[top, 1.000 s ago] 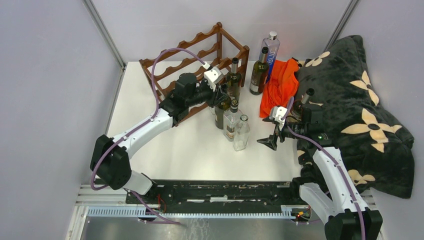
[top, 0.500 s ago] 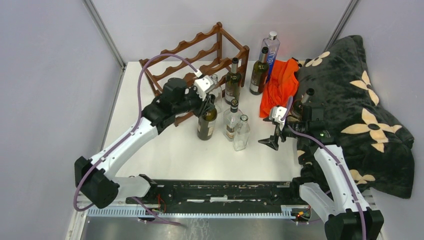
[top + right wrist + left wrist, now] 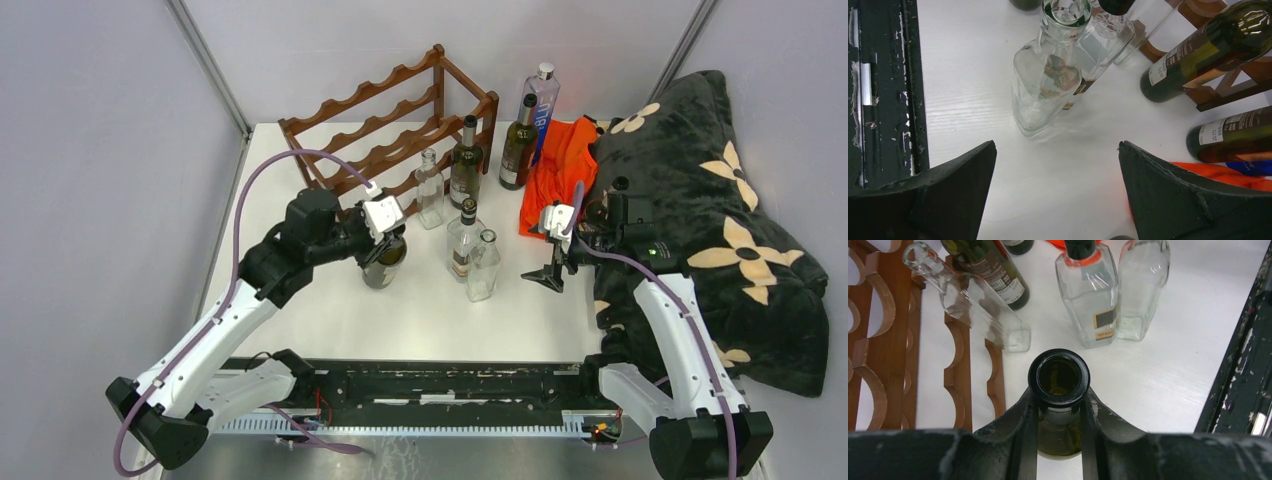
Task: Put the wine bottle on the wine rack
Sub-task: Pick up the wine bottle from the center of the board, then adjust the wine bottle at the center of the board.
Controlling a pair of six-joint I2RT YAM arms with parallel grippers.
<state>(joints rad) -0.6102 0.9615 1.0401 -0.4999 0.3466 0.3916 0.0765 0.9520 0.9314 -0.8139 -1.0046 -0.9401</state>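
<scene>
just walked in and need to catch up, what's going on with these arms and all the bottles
The left hand is shut on the neck of a dark green wine bottle, holding it upright just in front of the wine rack. The bottle is not on the rack yet. The right hand is open and holds nothing, poised over the table beside two clear bottles.

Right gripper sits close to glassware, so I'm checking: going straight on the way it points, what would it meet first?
Probably the clear square glass bottle nearest it; the open right gripper aims at it across white table, depth unclear.
</scene>
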